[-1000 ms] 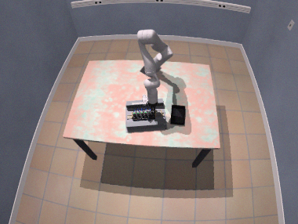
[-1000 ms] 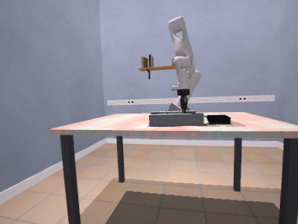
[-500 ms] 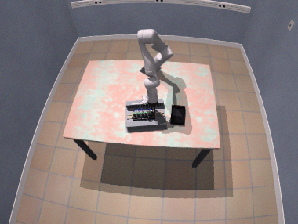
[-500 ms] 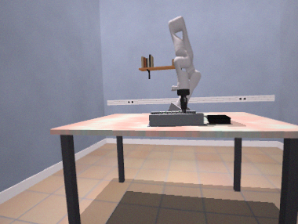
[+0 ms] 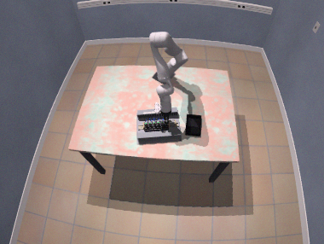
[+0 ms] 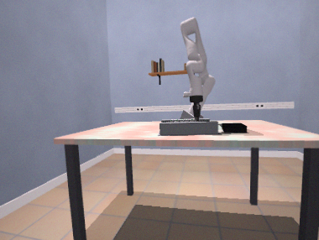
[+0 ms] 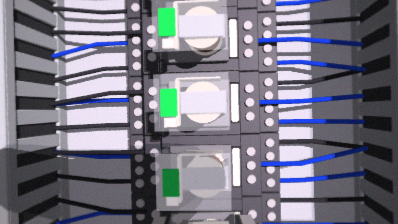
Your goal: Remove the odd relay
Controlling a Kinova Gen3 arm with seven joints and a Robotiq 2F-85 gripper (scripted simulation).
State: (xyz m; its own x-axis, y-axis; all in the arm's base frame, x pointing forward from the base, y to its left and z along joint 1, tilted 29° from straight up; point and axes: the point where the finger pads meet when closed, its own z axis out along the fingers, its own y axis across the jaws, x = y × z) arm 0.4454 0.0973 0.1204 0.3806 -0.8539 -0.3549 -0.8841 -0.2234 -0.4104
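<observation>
The grey relay panel [image 5: 147,137] [image 6: 180,127] [image 7: 95,112] lies flat on the table, left of the black parts tray [image 5: 193,125] [image 6: 233,127]. My gripper [image 5: 164,118] [image 6: 196,117] stands straight down on the right end of the relay row and is shut on a relay there. Its fingers do not show in the wrist view. That relay is nearly hidden: only a sliver [image 7: 215,219] shows at the bottom edge of the wrist view, and its button colour cannot be told. Three clear relays with green buttons [image 7: 166,22] [image 7: 169,102] [image 7: 170,182] sit in their sockets.
Black and blue wires [image 7: 310,100] run from the sockets to slotted ducts [image 7: 30,75] on both sides of the panel. The table [image 5: 111,98] [image 6: 126,132] stretches out left and behind the panel. A wall shelf [image 6: 165,73] hangs far behind the arm.
</observation>
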